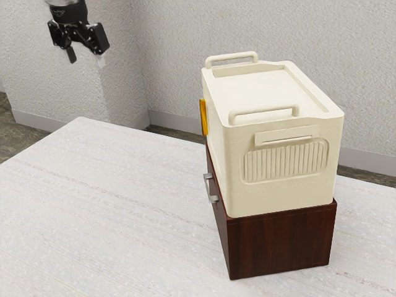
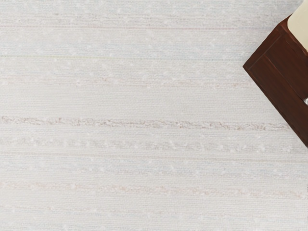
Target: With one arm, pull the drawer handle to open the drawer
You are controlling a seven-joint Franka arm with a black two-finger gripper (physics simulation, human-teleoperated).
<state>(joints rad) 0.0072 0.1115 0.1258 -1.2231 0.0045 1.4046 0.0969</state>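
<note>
So the gripper (image 1: 86, 58) is up in the air at the exterior view's upper left, and its jaws are spread pretty wide, with a clear gap between the two fingers. Nothing in their grip at all.

The handle (image 1: 211, 189) you'd want is the little silver one on the front of the dark wooden box (image 1: 278, 244). It's well apart from the jaws, lower than them and off toward the exterior view's right. The drawer (image 1: 216, 213) it's on looks closed to me, front pretty much flush with the box, and that front is on the side nearer the jaws.

Sitting on the box, also well away from the jaws, there's a chunky cream bin (image 1: 281, 195) with two raised rails on top, plus a yellow strip (image 1: 203, 117) on the side nearer the jaws. The whole stack is on a whitish, streaky table (image 1: 124, 216), lower down than the jaws. Wrist view looks down on that same table, with a corner of the box, a bit of the bin and just a sliver of the handle at the edge.
</note>
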